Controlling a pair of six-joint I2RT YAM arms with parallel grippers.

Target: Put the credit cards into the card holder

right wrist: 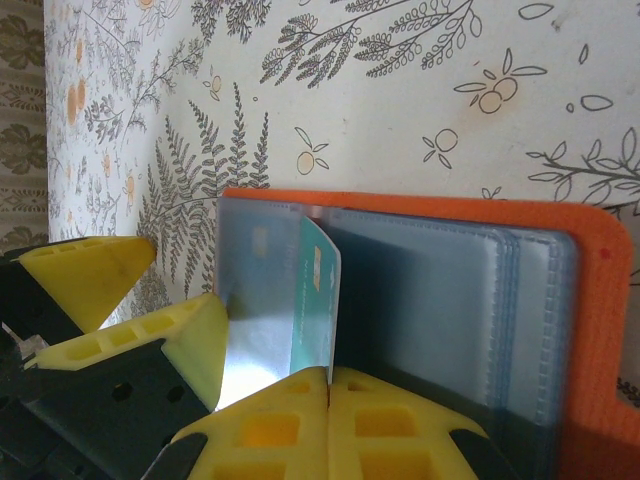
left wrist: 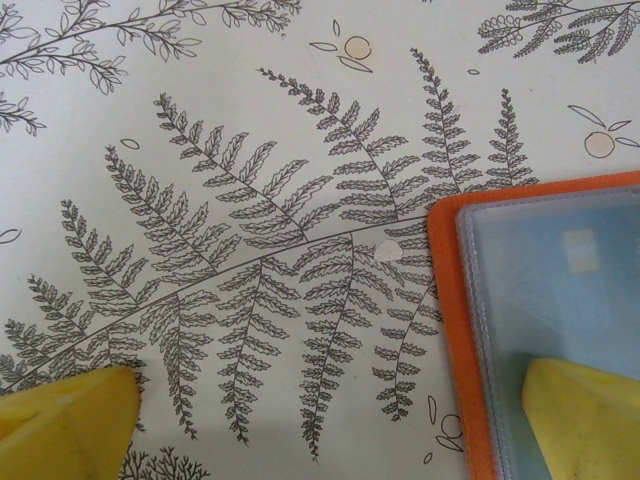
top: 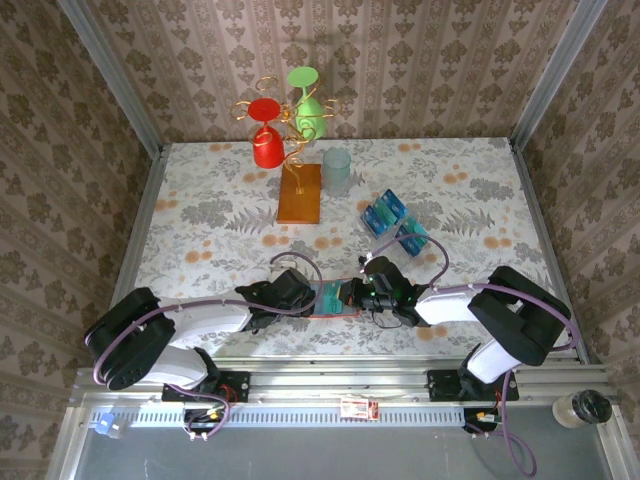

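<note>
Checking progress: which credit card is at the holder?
The teal card pinched on edge in the right tool, among the sleeves of the card holder; the other cards lie piled apart, farther from the arms.

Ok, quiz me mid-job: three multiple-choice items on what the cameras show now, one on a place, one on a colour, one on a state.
1. Where does the open orange-red square card holder lie?
A. between the left gripper and the right gripper
B. against the far wall
C. on top of the spare cards
2. What hangs on the gold wire stand?
A. two blue cups
B. a red cup and a green cup
C. two yellow cups
3. What state is the right gripper in?
A. open over bare cloth
B. shut on the holder's cover
C. shut on a thin teal credit card
Answers: 1 A, the top view shows it between them; 2 B, both colours are plain there; 3 C, the jaws meet on the card's lower edge.
</note>
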